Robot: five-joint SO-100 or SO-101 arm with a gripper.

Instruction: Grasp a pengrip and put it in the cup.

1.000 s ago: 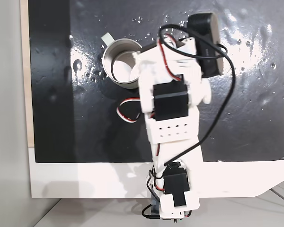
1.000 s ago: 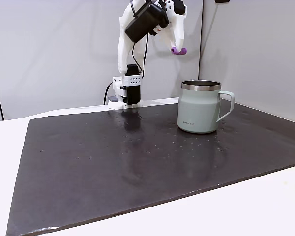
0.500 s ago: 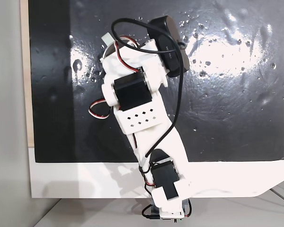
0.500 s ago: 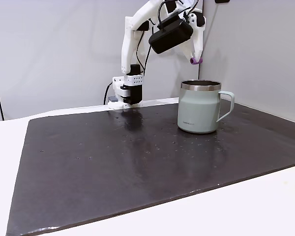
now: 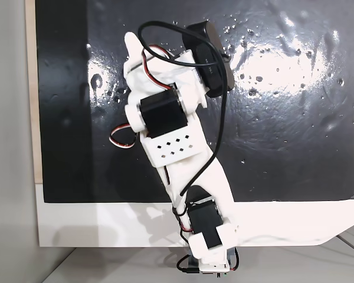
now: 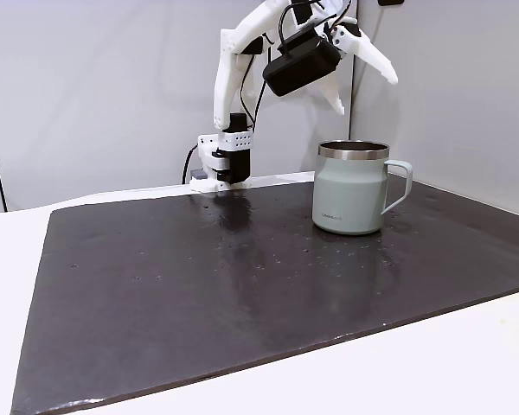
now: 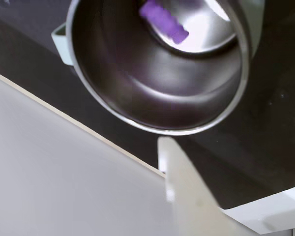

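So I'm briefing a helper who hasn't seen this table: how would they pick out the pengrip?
Start at the dark mat and find the metal cup with the side handle. In the wrist view, the pengrip lies inside it: a short purple tube, the one coloured thing against the cup's silvery interior.

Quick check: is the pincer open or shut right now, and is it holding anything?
Pincer: open above the cup, holding nothing; the wrist view shows the pengrip inside the cup.
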